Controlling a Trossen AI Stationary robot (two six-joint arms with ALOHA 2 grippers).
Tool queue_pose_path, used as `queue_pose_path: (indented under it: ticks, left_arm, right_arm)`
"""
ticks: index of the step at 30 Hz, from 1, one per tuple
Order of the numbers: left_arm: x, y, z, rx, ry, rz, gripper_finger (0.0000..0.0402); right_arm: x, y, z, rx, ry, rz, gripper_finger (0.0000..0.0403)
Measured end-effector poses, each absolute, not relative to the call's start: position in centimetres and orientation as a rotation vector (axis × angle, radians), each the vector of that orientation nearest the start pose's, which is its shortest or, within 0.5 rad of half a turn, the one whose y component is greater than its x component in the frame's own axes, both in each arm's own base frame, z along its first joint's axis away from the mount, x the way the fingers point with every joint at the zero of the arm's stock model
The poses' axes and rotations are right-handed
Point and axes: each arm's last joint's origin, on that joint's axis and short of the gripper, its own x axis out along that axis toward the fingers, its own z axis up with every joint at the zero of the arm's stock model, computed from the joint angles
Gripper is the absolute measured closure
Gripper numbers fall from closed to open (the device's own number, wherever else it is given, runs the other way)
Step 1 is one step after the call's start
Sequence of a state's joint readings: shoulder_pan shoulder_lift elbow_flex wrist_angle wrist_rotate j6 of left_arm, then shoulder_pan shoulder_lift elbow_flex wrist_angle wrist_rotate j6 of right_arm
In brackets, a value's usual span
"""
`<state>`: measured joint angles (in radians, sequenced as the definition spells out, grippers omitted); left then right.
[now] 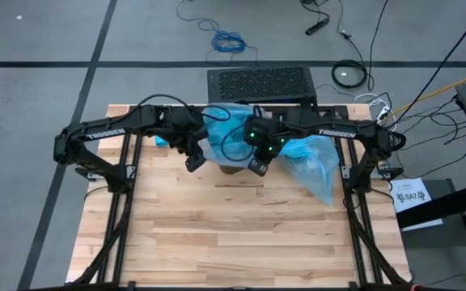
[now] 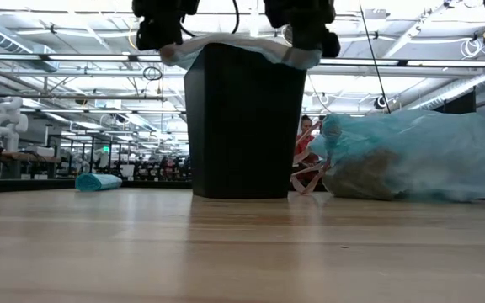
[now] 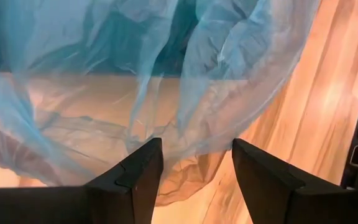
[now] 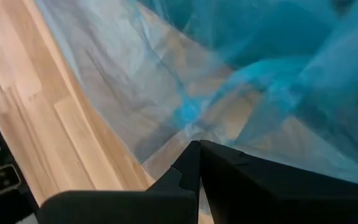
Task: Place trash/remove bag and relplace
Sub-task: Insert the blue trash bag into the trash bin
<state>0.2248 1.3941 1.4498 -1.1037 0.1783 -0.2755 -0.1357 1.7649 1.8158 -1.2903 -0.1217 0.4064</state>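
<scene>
A black bin (image 2: 242, 126) stands mid-table with a thin light-blue bag (image 2: 234, 49) draped over its rim. My left gripper (image 3: 194, 168) hangs open at the rim's left side (image 2: 160, 38), the film (image 3: 185, 137) just beyond its fingertips; whether it touches, I cannot tell. My right gripper (image 4: 199, 149) is shut on the same bag at the rim's right side (image 2: 310, 42). A filled blue bag (image 2: 419, 160) lies on its side on the table right of the bin, with brownish trash (image 2: 369, 172) showing through it. My right gripper pinches a gathered fold of the bag's film (image 4: 188, 121) between its two shut fingers, coming steeply from above. Creases in the film run toward the fingertips. The rest of the bag spreads away over the bin; one layer or several, I cannot tell.
A roll of blue bags (image 2: 98, 181) lies on the table left of the bin. A black mesh block (image 1: 261, 81) stands at the far edge. Bare wood (image 1: 241, 234) stretches over the near half. A person in red (image 2: 306, 143) shows beyond the table.
</scene>
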Motion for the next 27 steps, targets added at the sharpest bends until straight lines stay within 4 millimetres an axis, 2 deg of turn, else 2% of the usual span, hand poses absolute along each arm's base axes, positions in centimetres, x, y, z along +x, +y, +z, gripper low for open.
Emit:
queue_pose_path:
  ticks: [6, 12, 15, 20, 27]
  left_arm:
    - [25.7, 5.4, 35.1, -0.407, 1.032, 0.167, 0.0206]
    - [25.7, 5.5, 31.7, -0.393, 1.117, 0.181, 0.0206]
    - [25.8, 5.6, 30.6, -0.384, 1.119, 0.183, 0.0206]
    - [26.2, 5.9, 30.6, -0.310, 1.074, 0.196, 0.0206]
    - [26.1, 6.8, 30.8, -0.276, 1.053, 0.213, 0.0206]
  right_arm:
    - [35.1, -3.1, 33.6, 0.514, 1.144, -0.282, 0.0403]
    - [35.6, -2.7, 33.5, 0.493, 1.083, -0.322, 0.0403]
    - [35.6, -2.6, 33.5, 0.518, 1.081, -0.338, 0.0403]
    - [35.3, -2.3, 33.5, 0.494, 1.072, -0.472, 0.0403]
    - [35.2, -1.9, 33.7, 0.511, 1.064, -0.481, 0.0403]
